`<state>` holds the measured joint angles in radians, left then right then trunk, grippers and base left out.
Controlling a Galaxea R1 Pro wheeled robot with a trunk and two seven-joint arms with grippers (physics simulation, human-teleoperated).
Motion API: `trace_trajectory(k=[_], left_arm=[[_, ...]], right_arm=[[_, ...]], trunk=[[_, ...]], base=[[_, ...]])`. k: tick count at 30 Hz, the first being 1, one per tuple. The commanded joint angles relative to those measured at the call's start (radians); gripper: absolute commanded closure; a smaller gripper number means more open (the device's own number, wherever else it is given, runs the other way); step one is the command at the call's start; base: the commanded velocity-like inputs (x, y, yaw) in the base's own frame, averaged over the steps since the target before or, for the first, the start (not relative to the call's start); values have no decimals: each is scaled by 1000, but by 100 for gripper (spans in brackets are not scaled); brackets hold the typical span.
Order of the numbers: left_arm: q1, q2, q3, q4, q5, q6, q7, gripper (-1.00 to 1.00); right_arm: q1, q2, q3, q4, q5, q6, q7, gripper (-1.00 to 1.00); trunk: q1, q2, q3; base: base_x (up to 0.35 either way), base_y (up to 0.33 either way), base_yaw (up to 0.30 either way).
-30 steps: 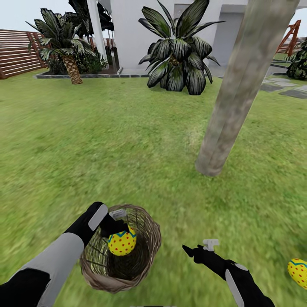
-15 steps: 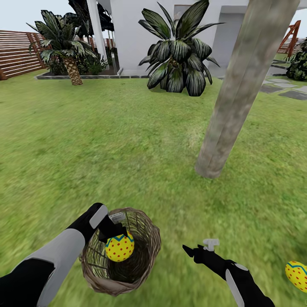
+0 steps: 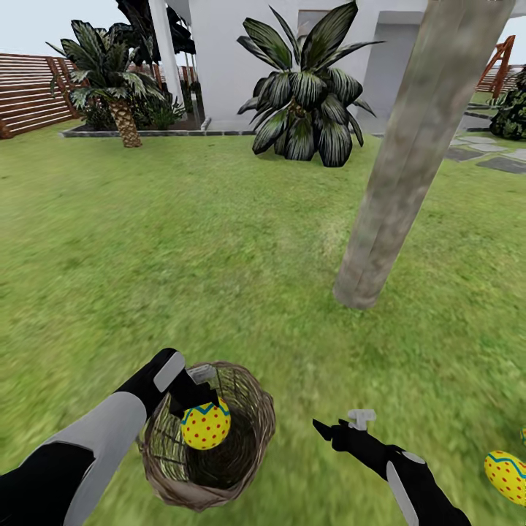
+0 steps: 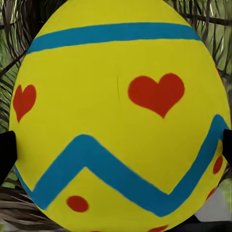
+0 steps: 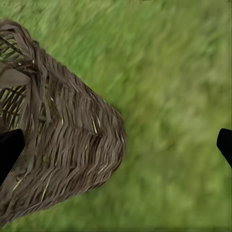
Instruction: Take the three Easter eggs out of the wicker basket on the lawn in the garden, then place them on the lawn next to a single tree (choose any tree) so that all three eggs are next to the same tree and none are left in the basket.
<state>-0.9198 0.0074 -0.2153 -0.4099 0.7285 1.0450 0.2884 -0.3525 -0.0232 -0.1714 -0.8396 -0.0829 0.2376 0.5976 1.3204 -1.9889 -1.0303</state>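
My left gripper (image 3: 202,410) is shut on a yellow Easter egg (image 3: 206,427) with red dots and a blue zigzag, holding it inside the mouth of the wicker basket (image 3: 248,446). In the left wrist view the egg (image 4: 116,111) sits between dark fingertips (image 4: 6,150). A second egg (image 3: 505,476) lies on the lawn (image 3: 183,256) at the far right. My right gripper (image 3: 340,424) hovers open and empty, right of the basket (image 5: 58,140). The tree trunk (image 3: 398,168) rises from the grass ahead on the right.
A low broad-leaved dark plant (image 3: 307,95) and a small palm (image 3: 117,80) stand at the back before a white house. Grey stepping stones (image 3: 489,150) lie far right. A yellow sliver (image 3: 523,436) shows at the right edge, too little to identify.
The whole picture has shifted slightly downward, so the camera moved. The left gripper keeps hold of the egg, now a little lower in the basket's mouth. The right gripper has stayed put.
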Motion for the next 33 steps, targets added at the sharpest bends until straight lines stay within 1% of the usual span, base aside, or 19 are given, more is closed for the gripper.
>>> trace_trajectory(k=[1, 33], left_arm=[[0, 1, -6, -1, 9, 2, 6, 100], [0, -2, -6, -3, 9, 2, 6, 100]], right_arm=[[0, 0, -2, -1, -9, 9, 4, -100], [0, 0, -2, 0, -8, 9, 2, -100]], trunk=[[-4, 7, 2], [-127, 231, 103]], base=[[0, 0, 0], [0, 0, 0]])
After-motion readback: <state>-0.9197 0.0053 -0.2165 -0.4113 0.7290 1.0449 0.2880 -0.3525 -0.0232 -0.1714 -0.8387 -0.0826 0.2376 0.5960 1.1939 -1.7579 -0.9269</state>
